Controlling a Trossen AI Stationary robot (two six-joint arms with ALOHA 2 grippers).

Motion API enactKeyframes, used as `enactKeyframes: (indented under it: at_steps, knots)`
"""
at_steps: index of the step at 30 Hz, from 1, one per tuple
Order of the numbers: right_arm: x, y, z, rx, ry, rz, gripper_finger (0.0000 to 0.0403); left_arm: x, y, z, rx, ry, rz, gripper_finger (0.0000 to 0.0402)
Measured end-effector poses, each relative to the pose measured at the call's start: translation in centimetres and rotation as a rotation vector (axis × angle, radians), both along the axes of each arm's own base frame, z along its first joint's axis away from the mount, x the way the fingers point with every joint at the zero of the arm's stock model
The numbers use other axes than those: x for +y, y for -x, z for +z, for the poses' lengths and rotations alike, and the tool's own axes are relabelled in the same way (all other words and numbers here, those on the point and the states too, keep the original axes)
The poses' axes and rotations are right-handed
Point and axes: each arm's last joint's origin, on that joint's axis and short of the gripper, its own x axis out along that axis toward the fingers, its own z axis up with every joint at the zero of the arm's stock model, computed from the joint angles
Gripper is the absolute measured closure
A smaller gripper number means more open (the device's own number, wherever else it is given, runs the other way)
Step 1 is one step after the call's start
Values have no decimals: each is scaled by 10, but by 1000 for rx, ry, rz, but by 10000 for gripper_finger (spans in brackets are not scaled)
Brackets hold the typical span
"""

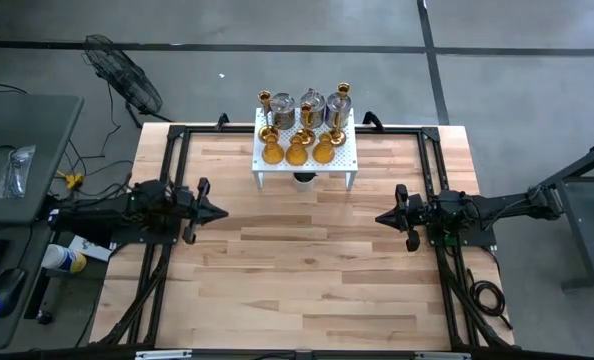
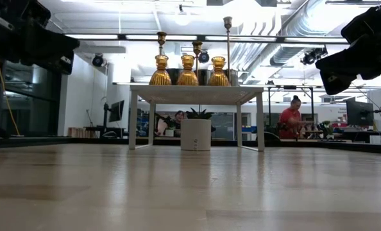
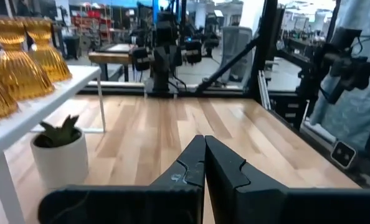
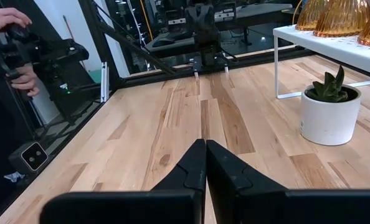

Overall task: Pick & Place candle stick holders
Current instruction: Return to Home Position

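The wooden surface (image 1: pixel 307 270) is bare from its centre to the 6 o'clock edge, so you have wide room there. The black frame rails (image 1: pixel 397 127) run along the 9, 12 and 3 o'clock sides, and you should not let an elbow swing over them.

The white rack (image 1: pixel 277 170) stands at 12 o'clock, and all the holders (image 1: pixel 297 150) are on top of it: amber ones in the front row, gold and silvery ones behind. No holder lies on the wood, so I judge that the placing is finished and only the homing is to do.

The left claw (image 1: pixel 220 211) is at 9 o'clock and the right claw (image 1: pixel 380 217) at 3 o'clock, with tips facing each other, well apart, both raised above the wood. Each claw is closed on nothing; the wrist views show the fingers pressed together.

To home well, draw each arm straight back along the 9–3 line, slowly, with claws closed, and do not turn toward 12. The white rack is the nearest thing you could hit.
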Motion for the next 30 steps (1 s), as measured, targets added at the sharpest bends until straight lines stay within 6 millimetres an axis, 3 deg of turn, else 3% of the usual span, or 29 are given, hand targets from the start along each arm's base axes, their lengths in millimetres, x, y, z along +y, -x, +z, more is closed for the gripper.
enactKeyframes:
  at_steps: [30]
  knots:
    - [0,0,0,0,0,0,400,0,0,-4,46,81,1,401]
